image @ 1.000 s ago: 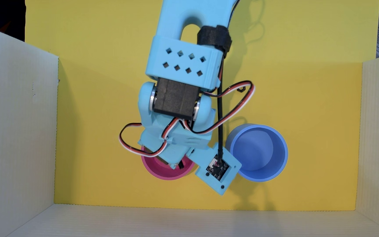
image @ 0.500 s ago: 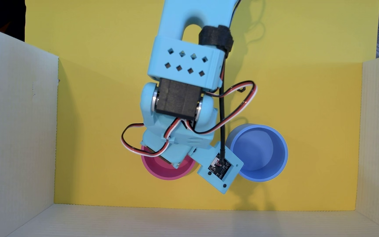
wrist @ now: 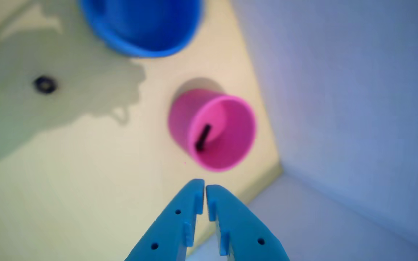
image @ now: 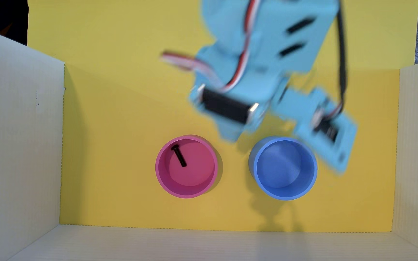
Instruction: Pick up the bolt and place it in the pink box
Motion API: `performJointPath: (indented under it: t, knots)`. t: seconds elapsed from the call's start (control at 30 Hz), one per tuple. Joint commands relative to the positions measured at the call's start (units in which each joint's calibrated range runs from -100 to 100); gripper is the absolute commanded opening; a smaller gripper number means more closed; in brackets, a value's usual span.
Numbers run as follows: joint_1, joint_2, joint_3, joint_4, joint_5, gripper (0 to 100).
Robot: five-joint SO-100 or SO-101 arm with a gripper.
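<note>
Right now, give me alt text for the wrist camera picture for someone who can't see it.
A small black bolt lies inside a pink cup on a yellow floor, beyond the closed, empty blue gripper at the bottom. A blue cup sits at the top edge, and a small dark nut at the left.
</note>
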Motion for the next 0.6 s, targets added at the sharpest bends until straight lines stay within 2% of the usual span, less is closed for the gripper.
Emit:
performJointPath:
  t: [0.0, 0.17, 0.27, 0.57]
  knots:
    - [-0.56, -11.83, 18.15, -2.37, 0.83, 1]
    - [-1.51, -27.65, 39.77, -9.06, 1.03, 1]
    - [-4.01, -38.01, 50.35, -11.89, 2.96, 1]
    - [-7.99, -64.27, 71.07, -10.95, 3.59, 1]
